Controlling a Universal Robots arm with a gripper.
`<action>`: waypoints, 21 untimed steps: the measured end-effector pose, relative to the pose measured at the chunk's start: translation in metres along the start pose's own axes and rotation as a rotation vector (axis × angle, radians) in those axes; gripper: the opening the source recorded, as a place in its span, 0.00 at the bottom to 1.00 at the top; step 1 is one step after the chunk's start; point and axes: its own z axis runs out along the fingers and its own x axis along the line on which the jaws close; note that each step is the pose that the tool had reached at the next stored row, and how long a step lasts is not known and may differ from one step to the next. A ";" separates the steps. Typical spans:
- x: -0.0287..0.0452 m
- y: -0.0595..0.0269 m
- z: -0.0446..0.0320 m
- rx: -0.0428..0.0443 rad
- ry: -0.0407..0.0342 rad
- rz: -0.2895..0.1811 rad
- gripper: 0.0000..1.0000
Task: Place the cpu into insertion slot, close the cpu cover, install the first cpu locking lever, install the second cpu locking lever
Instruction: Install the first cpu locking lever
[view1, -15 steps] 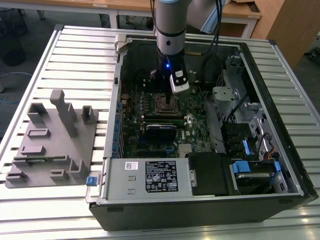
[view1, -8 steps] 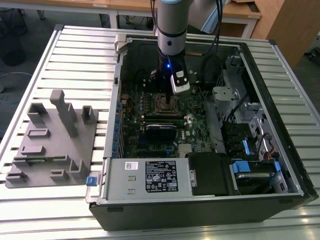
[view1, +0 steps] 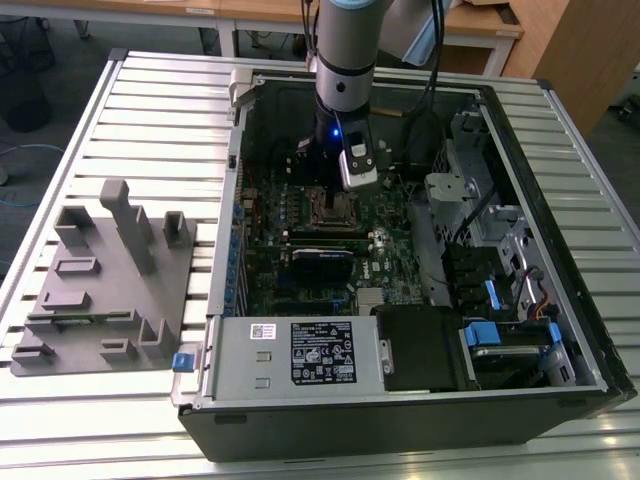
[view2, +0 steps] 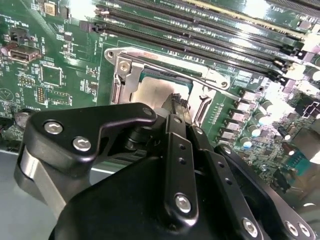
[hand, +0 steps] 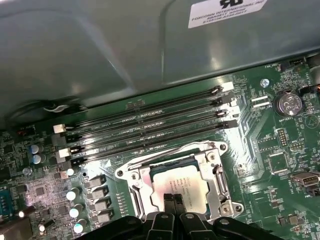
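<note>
- Inside the open computer case, at about twelve o'clock from the grey power supply box in the exterior view, the gripper hangs straight down over the insertion slot.
- In both wrist views the cpu lies flat in the socket, its pale face showing through the window of the cpu cover, which lies down over it.
- The first wrist view shows the fingertips pressed together, clenched on nothing, resting at the chip's near edge.
- The second wrist view adds a thin locking lever crossing the socket's far side beside the memory slots.
- A grey fixture tray sits on the slatted table at nine o'clock from the case in the exterior view.
</note>
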 end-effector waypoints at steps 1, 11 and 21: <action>0.0000 0.0000 0.0000 0.0000 0.0001 0.000 0.10; 0.0000 0.0000 0.0005 -0.0007 0.0057 -0.133 0.10; -0.0001 0.0000 0.0016 -0.0031 0.0033 -0.276 0.10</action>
